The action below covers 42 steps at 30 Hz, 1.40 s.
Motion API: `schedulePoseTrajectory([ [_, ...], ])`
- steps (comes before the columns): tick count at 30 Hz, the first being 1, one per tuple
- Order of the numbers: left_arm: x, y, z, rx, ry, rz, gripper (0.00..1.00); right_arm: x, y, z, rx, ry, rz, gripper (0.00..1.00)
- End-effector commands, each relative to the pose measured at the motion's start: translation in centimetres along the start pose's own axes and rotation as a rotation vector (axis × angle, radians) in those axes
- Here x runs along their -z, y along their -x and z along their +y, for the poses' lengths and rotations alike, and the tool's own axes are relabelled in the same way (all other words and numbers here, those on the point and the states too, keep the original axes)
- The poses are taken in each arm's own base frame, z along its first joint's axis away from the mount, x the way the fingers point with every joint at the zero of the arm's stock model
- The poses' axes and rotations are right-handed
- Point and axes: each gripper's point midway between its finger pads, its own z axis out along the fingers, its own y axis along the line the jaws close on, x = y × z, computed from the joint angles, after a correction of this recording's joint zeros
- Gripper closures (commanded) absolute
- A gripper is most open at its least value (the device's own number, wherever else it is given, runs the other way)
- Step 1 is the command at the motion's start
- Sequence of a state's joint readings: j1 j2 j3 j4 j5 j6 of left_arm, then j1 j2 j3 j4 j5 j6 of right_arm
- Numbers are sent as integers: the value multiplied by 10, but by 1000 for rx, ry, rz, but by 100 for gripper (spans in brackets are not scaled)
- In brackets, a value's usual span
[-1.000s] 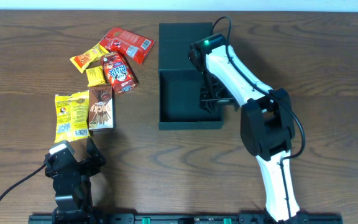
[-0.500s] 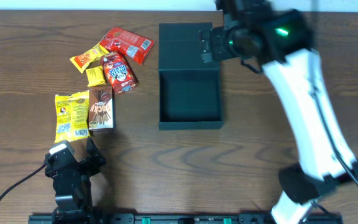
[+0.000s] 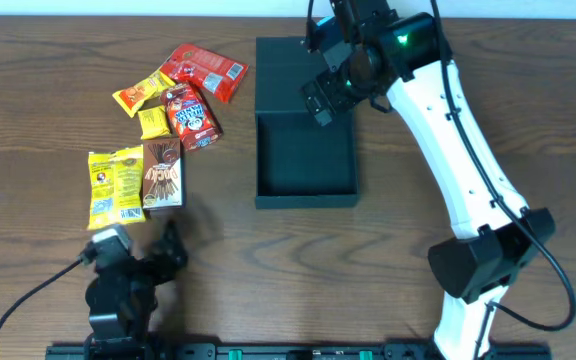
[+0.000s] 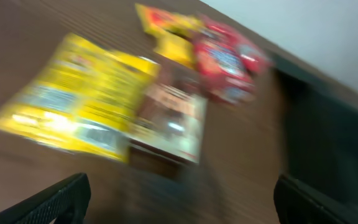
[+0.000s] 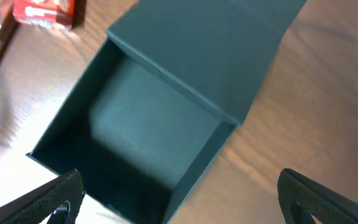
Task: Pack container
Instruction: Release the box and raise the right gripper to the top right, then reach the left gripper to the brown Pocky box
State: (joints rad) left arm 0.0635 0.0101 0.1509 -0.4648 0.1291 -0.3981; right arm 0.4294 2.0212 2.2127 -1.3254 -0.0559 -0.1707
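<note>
Looking down on a wooden table (image 3: 528,120) w/ two robot arms. Container (image 3: 305,160), a dark teal-black matte box, sits near the table's middle toward the far edge, open & empty. Its flap lid (image 3: 293,58) lies flat behind it, hinged along the far wall.

Right gripper (image 5: 179,186) hangs above the box's far right corner, jaws wide apart, holding nothing; its wrist view looks down into the bare interior. Left gripper (image 4: 179,193) is low at the table's near left, jaws also spread wide & empty; its wrist view is blurred, so detail there is poor.

Snack packets lie in a loose group left of the box, apart from it: red packet (image 3: 204,68), orange packet (image 3: 141,93), round-logo red packet (image 3: 190,115), yellow packet (image 3: 114,186), brown carton (image 3: 164,173). None is in the box yet.

Handling, as a judgement: the box looks like stiff thin board, prob light for its size & easy to shove across the wood if bumped. The matte skin should give the fingers fair friction. It seems too wide for the jaws to span, so the best hold is a pinch over one side wall's top rim, one finger inside & one outside. Walls may flex if squeezed hard. To close it, take the lid at its free far edge & fold it over the hinge, not near the crease
</note>
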Motion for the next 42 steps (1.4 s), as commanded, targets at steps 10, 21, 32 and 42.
schedulePoseTrajectory([
  [10, 1, 0, -32, 199, -183, 30, 5, 16, 24, -25, 16, -46, -126, 1],
  [21, 17, 43, -5, 9, 56, -90, 6, 19, 25, -48, -22, -74, -147, 1],
  [32, 2, 65, 25, -262, 404, 243, 3, 25, 11, -101, -118, -129, -145, 1],
  [42, -58, 58, 68, -397, 675, 581, 3, 36, -6, -160, -224, -197, -170, 1],
])
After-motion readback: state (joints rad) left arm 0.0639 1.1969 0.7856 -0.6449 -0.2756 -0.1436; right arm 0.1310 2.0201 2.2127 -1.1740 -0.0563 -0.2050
